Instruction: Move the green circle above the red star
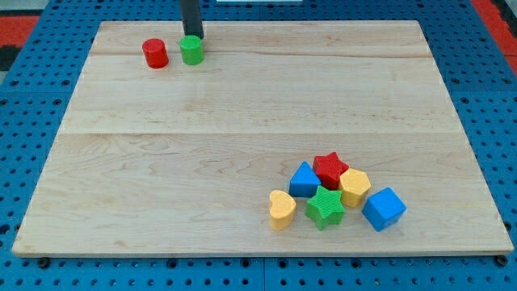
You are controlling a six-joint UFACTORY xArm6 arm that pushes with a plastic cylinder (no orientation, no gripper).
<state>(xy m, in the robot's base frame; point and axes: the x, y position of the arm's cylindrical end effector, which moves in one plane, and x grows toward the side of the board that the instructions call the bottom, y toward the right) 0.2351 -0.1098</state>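
While my tip (pixel 193 36) touches green circle (pixel 191 50), no writing shows.

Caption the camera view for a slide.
My tip sits just behind the green circle, far from the red star.

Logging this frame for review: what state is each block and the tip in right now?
green circle: upright, top-left, far from the cluster
red cylinder: upright, left of it, apart
red star: flat, atop the cluster
green star: flat, in the cluster
my tip: just behind the green circle
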